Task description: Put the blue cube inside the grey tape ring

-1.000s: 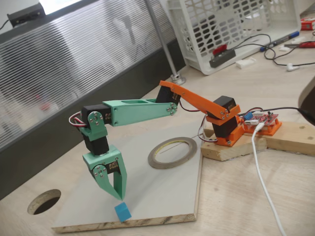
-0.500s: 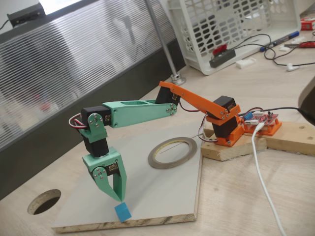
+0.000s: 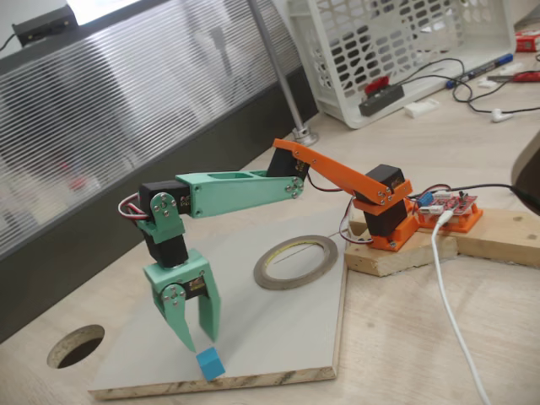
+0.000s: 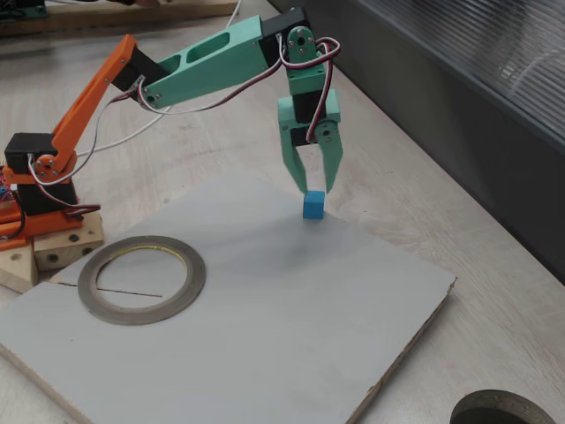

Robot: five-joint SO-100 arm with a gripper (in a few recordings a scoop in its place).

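Two green fingers [image 3: 200,346] now stand parted just above the blue cube [image 3: 210,364], where half a second ago they were nearly closed; that spread suggests the grasp is about to begin, not yet made. In the other fixed view the open tips [image 4: 314,188] straddle the cube's [image 4: 313,207] top. The cube sits near the edge of the pale grey board [image 3: 278,329], well apart from the grey tape ring [image 3: 296,261], which lies flat and empty. The board rests on a light wooden tabletop [image 3: 405,337] with a round hole [image 3: 76,346], a white basket [image 3: 396,51] behind.
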